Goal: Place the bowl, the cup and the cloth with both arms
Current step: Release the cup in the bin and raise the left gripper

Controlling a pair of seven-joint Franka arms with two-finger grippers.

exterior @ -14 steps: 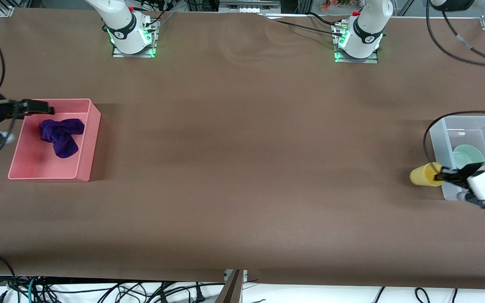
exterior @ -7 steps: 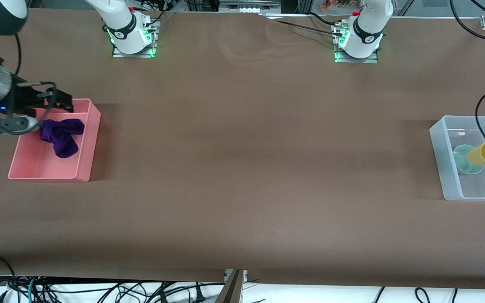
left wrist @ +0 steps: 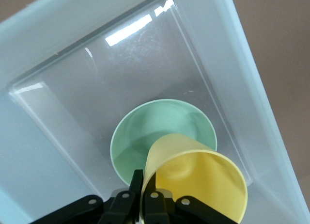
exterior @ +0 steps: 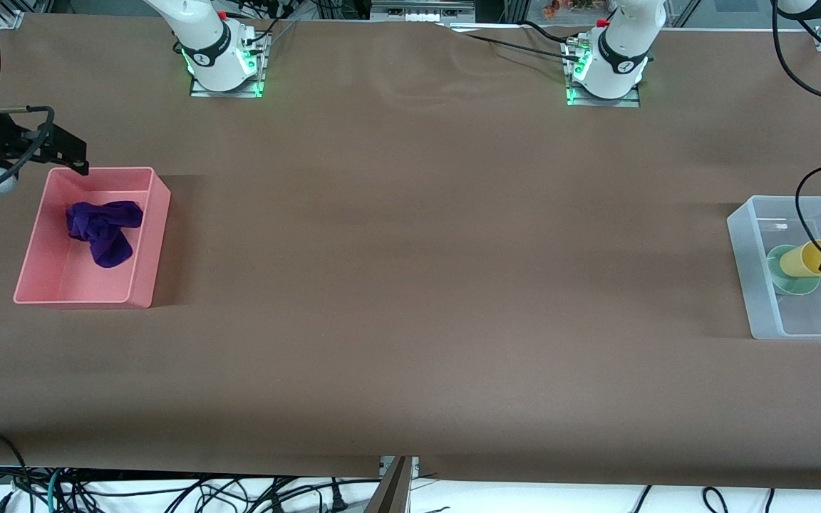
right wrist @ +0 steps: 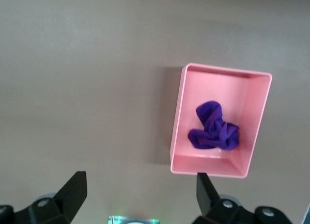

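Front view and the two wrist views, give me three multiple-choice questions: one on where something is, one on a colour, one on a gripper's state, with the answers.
1. Where does the cloth lie?
A. in the pink tray
B. in the clear bin
C. on the bare table

2. What colour is the bowl in the clear bin?
A. red
B. mint green
C. black

3. What is the left gripper doing?
A. hanging open over the table's middle
B. shut on the cloth
C. shut on the cup's rim

Answers: 1 A, the purple cloth sits inside the pink tray, with the right gripper open, high above it. 2 B, the left wrist view shows pale green. 3 C, its fingers pinch the wall of the tilted yellow cup over the bowl.
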